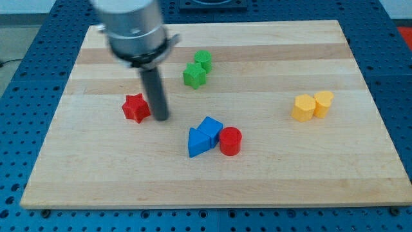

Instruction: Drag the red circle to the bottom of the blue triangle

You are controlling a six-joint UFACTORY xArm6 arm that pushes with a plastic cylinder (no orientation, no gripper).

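The red circle [230,141] is a short red cylinder on the wooden board [270,180], touching the right side of the blue blocks. The blue triangle [197,143] lies just left of it, with a blue cube [210,128] pressed against its upper right. My tip [161,118] rests on the board well to the left of these blocks and slightly above them. It stands right next to the right side of a red star [136,107].
A green star [194,75] and a green cylinder [203,59] sit together near the view's top centre. A yellow hexagon [303,108] and a yellow heart [324,102] sit together at the view's right. The blue perforated table surrounds the board.
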